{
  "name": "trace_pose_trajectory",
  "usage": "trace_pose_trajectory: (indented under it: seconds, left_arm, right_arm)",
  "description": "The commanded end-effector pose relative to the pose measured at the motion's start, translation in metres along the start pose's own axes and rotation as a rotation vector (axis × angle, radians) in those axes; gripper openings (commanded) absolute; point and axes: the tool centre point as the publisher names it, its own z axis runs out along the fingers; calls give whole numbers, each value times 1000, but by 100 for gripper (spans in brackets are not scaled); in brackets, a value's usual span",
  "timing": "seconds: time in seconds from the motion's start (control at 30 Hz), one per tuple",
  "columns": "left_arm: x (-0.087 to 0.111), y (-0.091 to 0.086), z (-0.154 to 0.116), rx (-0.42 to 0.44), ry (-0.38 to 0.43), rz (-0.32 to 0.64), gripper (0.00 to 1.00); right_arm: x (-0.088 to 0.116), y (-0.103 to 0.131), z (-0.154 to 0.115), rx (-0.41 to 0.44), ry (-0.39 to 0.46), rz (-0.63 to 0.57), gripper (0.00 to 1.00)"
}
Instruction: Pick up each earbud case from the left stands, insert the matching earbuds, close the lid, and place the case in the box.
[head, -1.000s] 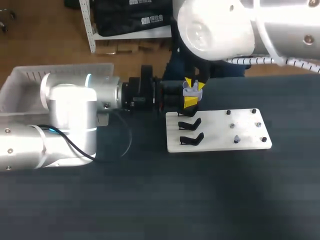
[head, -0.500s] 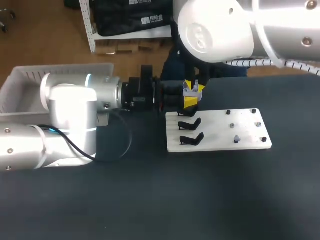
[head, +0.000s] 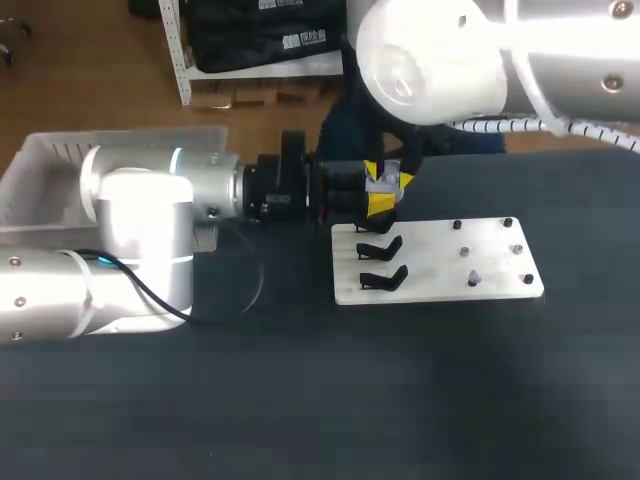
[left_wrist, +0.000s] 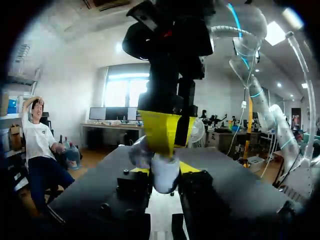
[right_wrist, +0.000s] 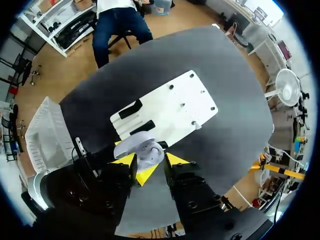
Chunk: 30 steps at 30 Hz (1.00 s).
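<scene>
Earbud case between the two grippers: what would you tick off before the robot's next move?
1. Earbud case clamped in left gripper: ok.
2. Right gripper lined up right over the case: ok.
3. Lid fully shut: cannot tell.
4. Both earbuds seated inside: cannot tell.
5. Box open-topped beside the left arm, ready to take the case: ok.
6. Two black stands on the white board bare: ok.

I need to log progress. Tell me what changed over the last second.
The right tool shifted slightly, seemingly downward, at the earbud case. It began to open, letting go of the case. The left tool stayed shut on the case, and the white board and black stands did not move.
</scene>
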Motion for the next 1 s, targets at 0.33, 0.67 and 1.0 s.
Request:
trace_pose_trajectory:
  seconds: [0.33, 0.67, 1.0]
  left_arm:
    - [1, -1, 0, -4, -5, 3, 0]
    - [1, -1, 0, -4, -5, 3, 0]
    - [1, -1, 0, -4, -5, 3, 0]
  right_arm:
    - [19, -33, -30, -127, -56, -80, 44]
    - [36, -74, -36, -201, -169, -186, 100]
    - [43, -103, -32, -229, -196, -223, 100]
